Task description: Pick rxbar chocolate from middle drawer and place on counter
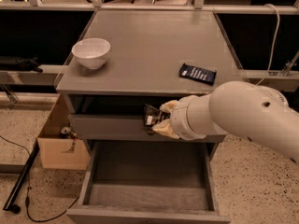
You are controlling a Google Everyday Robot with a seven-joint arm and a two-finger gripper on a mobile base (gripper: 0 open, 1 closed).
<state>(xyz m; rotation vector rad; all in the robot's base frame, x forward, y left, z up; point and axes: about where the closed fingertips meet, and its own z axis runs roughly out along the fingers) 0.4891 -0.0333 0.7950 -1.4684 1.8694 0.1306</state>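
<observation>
While your gripper hangs before the shallow drawer front, its fingers grasp the rxbar chocolate.
You see the bar held above the open middle drawer, just below the counter edge; a white bowl and a navy-blue bar rest on the counter, well apart.

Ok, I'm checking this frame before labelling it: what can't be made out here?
Camera view only:
rxbar chocolate: held by the hand in front of the upper drawer front; fingers cover its right end, lettering too small to read.
middle drawer: front wall cut off by the bottom edge.
arm: cut off by the right edge.
navy bar on the counter: lettering too small to read.
</observation>
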